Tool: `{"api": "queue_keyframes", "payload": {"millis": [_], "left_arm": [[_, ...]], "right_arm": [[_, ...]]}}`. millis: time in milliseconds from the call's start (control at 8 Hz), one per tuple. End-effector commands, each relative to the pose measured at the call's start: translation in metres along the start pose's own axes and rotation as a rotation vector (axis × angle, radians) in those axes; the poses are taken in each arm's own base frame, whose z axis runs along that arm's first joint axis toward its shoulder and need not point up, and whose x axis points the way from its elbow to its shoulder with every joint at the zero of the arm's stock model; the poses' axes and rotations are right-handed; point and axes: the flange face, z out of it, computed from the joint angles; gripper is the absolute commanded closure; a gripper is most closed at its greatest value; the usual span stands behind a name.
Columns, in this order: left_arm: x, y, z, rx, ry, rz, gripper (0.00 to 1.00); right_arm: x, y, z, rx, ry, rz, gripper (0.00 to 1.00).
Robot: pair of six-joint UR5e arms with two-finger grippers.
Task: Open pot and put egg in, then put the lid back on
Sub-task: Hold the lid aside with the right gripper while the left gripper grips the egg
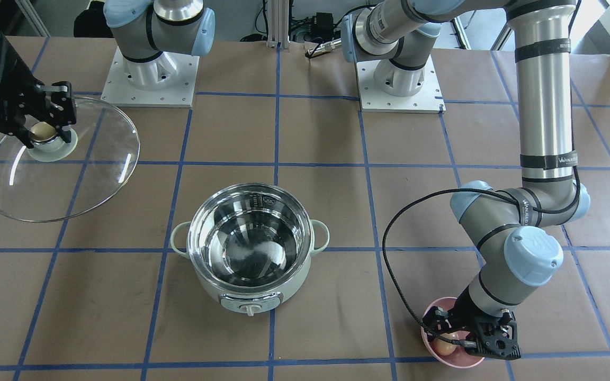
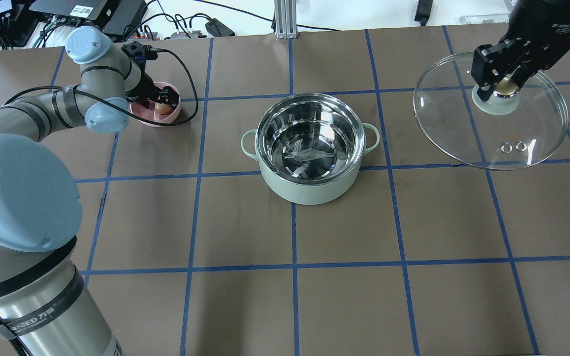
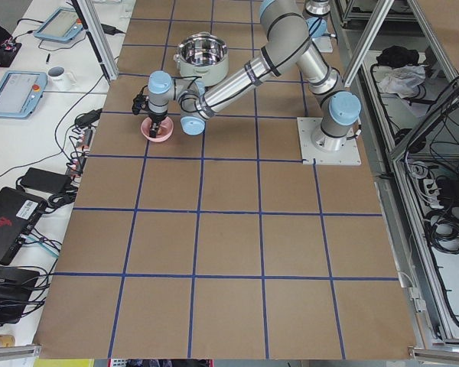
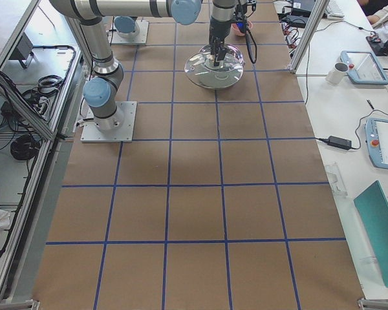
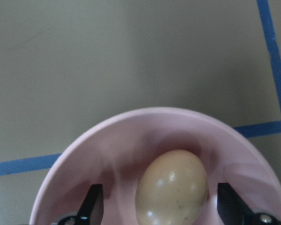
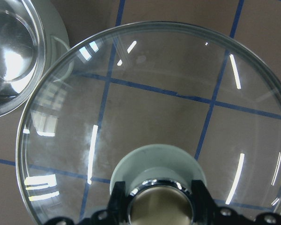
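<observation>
the egg [image 5: 172, 187] lies in the pink bowl [image 5: 131, 136] at the far left of the table, well apart from the pot [image 2: 309, 190], which stands uncovered and empty in the middle

your left gripper [image 5: 161, 208] is down in the bowl with its fingers spread wide, one on each side of the egg with a gap showing on both sides, so it grips nothing yet

the lid [image 2: 488, 128] is off, tilted and held out to the right of the pot by your right gripper [image 2: 503, 84], which is clamped on the gold knob [image 6: 159, 206]

so by my reading the opening is done and you are at the egg pick: the next move calls for a gentle, centred close on a smooth round shell that could roll or slip, then a lift clear of the bowl's rim and a carry right to the pot

the table [image 2: 344, 296] is covered in plain brown sheet marked into squares by blue tape; around it stand an aluminium frame, loose cables [image 2: 166, 20], and on the side bench a teach pendant [image 3: 15, 92] and a mug [image 3: 57, 74]
</observation>
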Motion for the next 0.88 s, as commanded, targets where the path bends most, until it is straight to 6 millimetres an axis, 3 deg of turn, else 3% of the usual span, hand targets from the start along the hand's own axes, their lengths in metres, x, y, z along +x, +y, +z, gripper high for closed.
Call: {"api": "queue_keyframes", "payload": {"millis": [0, 375, 750], "left_arm": [[-0.001, -0.001, -0.004, 0.006, -0.012, 0.004, 0.14], [-0.002, -0.005, -0.006, 0.05, -0.024, 0.009, 0.15], [-0.001, -0.001, 0.006, 0.041, -0.012, 0.006, 0.15]], "right_arm": [[0.001, -0.001, 0.001, -0.002, 0.0, -0.001, 1.0], [0.004, 0.001, 0.001, -0.002, -0.002, 0.006, 1.0], [0.004, 0.001, 0.001, -0.002, 0.0, 0.006, 1.0]]}}
